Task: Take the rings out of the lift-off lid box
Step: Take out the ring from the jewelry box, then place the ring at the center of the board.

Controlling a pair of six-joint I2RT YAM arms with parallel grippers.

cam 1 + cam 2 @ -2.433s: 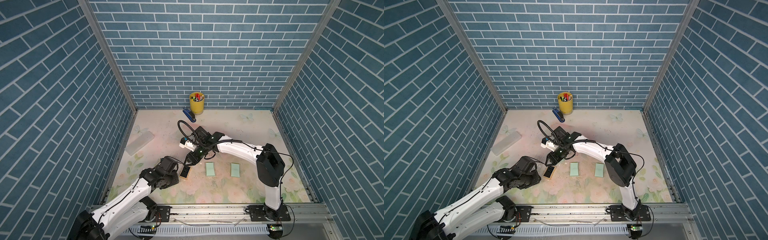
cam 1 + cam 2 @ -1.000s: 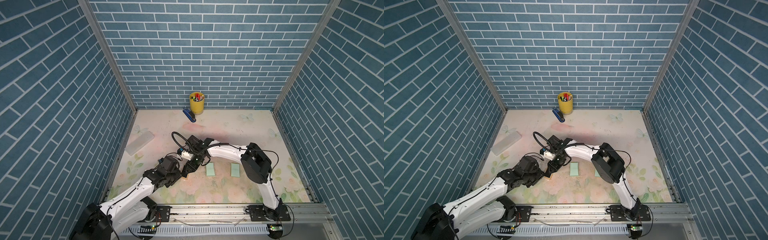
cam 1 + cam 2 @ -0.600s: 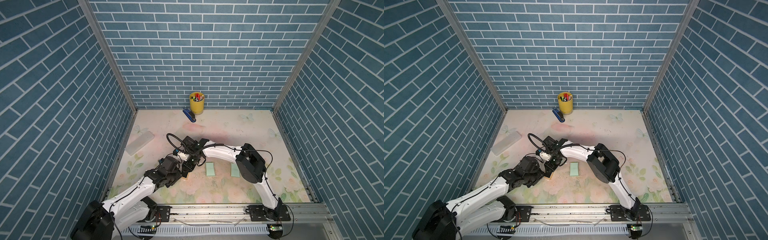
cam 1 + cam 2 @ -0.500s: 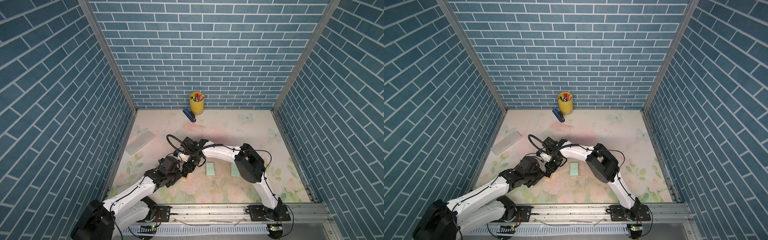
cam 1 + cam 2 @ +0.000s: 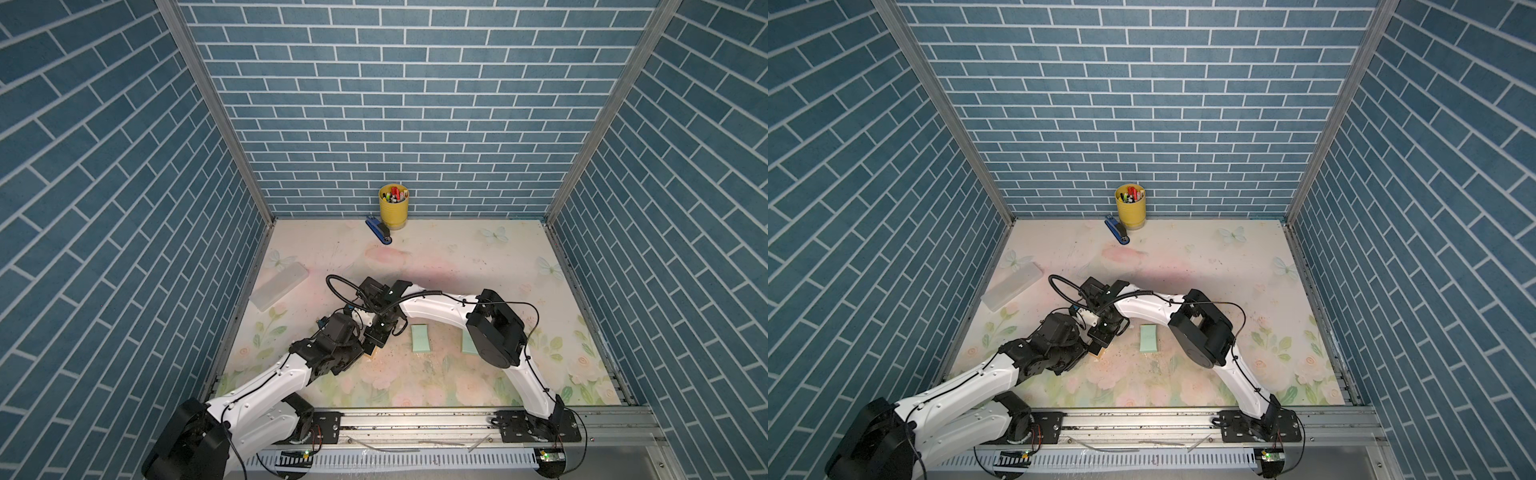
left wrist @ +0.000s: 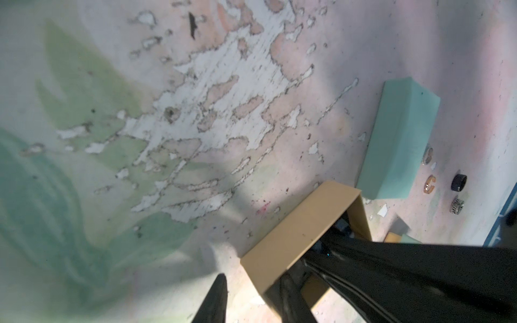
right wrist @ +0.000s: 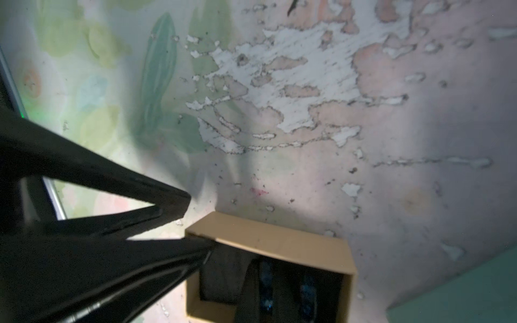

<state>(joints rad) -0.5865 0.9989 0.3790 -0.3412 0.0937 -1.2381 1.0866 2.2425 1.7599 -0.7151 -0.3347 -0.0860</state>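
The lift-off lid box (image 6: 302,229) is tan card with a dark inside and stands with no lid on it, left of the table's middle (image 5: 371,352) (image 5: 1099,353). My right gripper (image 7: 268,290) (image 5: 376,338) reaches down into it, shut; I cannot see what, if anything, is between its fingers. The left gripper (image 6: 253,279) (image 7: 200,221) straddles a box wall near one corner, one finger inside and one outside, with a gap showing. Several rings lie on the table past a mint-green box (image 6: 400,139): a gold-copper ring (image 6: 430,184), a black ring (image 6: 458,182), a patterned ring (image 6: 456,205).
Two mint-green boxes (image 5: 419,338) (image 5: 469,345) lie right of the grippers. A clear plastic case (image 5: 277,286) sits by the left wall. A yellow pen cup (image 5: 393,205) and a blue stapler (image 5: 379,236) stand at the back wall. The floral table cover is scuffed.
My right gripper has sunk into the tan box and shut there; its arm has swung left. The left gripper has closed slightly at the box wall.
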